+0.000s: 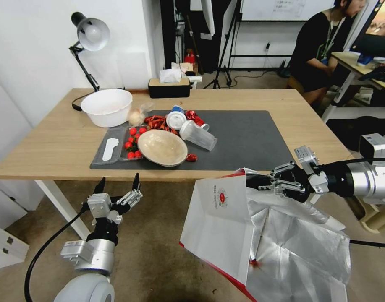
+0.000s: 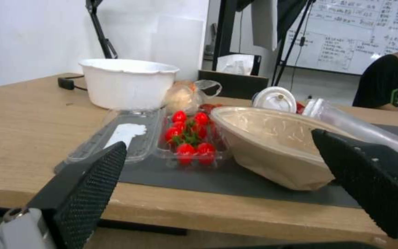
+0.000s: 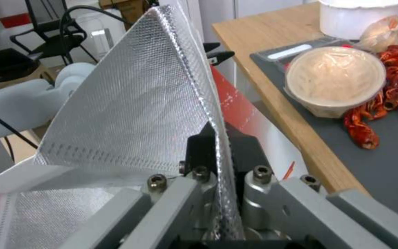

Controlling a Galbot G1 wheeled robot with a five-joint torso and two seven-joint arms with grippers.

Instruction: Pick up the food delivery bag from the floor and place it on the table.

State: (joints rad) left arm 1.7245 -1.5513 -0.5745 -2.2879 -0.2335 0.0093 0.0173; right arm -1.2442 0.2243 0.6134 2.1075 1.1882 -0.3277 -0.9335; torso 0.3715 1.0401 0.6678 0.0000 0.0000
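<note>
My right gripper is clamped on the top rim of the food delivery bag, its fingertips partly hidden by the foil lining. The bag hangs tilted just before the table edge, its bottom cut off. My left gripper hovers spread apart, empty, beside the table.

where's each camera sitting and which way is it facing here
Head view: on the head, looking forward and down at the table; both arms show, right gripper clamping the food delivery bag, left gripper open.
Left wrist view: behind the open fingers, facing the table's near edge.
Right wrist view: at the pinched bag rim.
All share the tan bowl.
</note>
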